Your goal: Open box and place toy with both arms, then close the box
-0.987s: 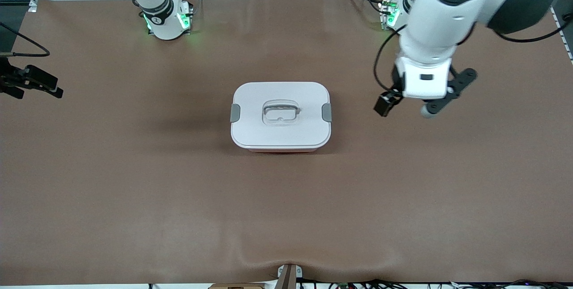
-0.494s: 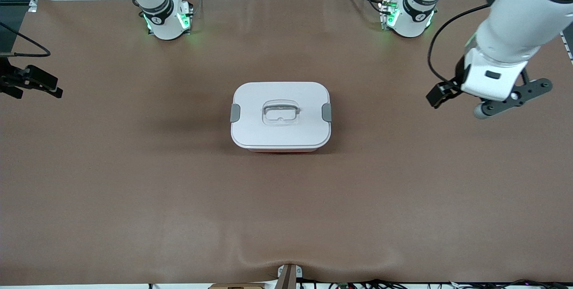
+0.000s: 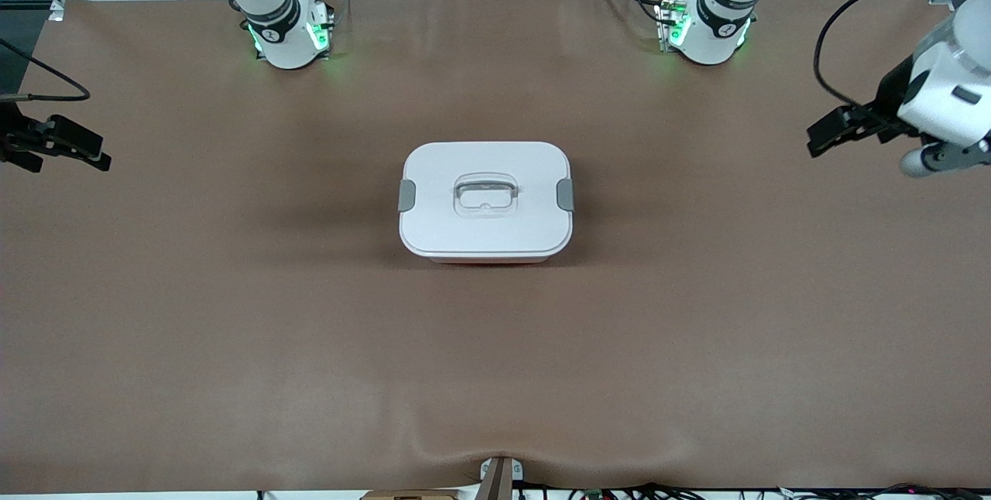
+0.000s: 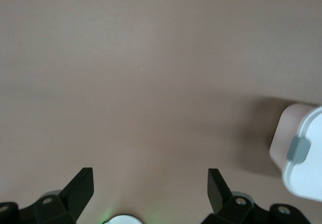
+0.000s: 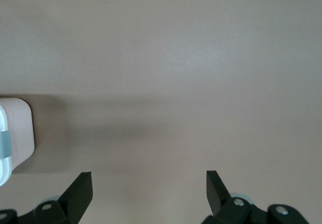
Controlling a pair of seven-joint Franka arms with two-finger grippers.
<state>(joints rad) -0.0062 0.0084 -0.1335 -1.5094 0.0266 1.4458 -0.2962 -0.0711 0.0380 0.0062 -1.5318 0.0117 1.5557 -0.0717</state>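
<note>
The box [image 3: 485, 202] stands shut in the middle of the table, its white lid on and a grey clip [image 3: 565, 194] at each end. An end of it shows in the left wrist view [image 4: 302, 156] and in the right wrist view [image 5: 14, 136]. My left gripper [image 3: 834, 132] hangs open and empty over the table's edge at the left arm's end, well clear of the box; the left wrist view [image 4: 150, 178] shows it open. My right gripper [image 3: 81, 150] waits open and empty over the right arm's end; the right wrist view [image 5: 149, 178] shows it open. The toy is out of view.
The brown table mat [image 3: 495, 368] lies bare around the box. The two arm bases [image 3: 290, 32] [image 3: 708, 28] stand along the edge farthest from the front camera. A small bracket [image 3: 499, 477] sits at the nearest edge.
My left arm has swung away from beside the box out to the left arm's end of the table. The box and my right gripper have not moved.
</note>
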